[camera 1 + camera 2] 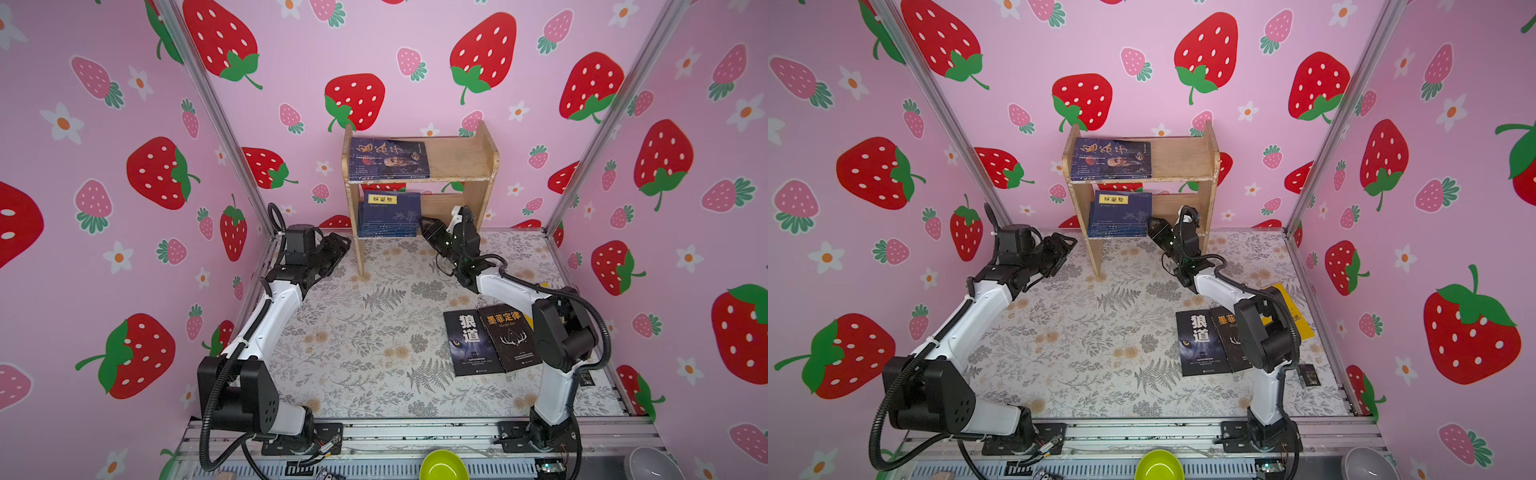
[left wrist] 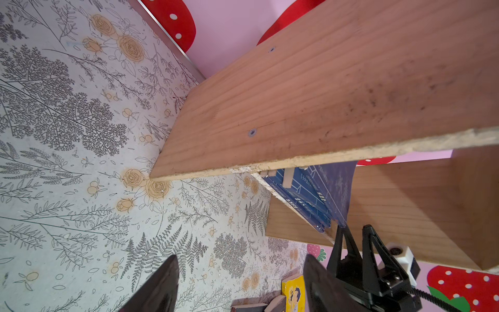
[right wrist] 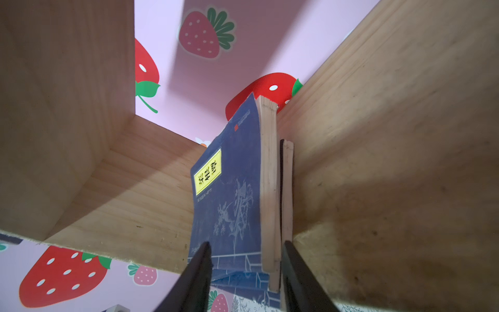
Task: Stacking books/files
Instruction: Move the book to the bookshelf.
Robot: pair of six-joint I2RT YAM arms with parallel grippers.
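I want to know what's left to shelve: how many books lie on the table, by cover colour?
black: 2, the wolf-cover book and the antler-cover book
yellow: 1, the yellow book, partly hidden
total: 3

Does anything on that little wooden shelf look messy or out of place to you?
Yes. On the lower board of the light wooden shelf, the stack of navy paperback books with a yellow label is ragged. The top cover curls upward instead of lying flat, and the books underneath are not lined up with it.
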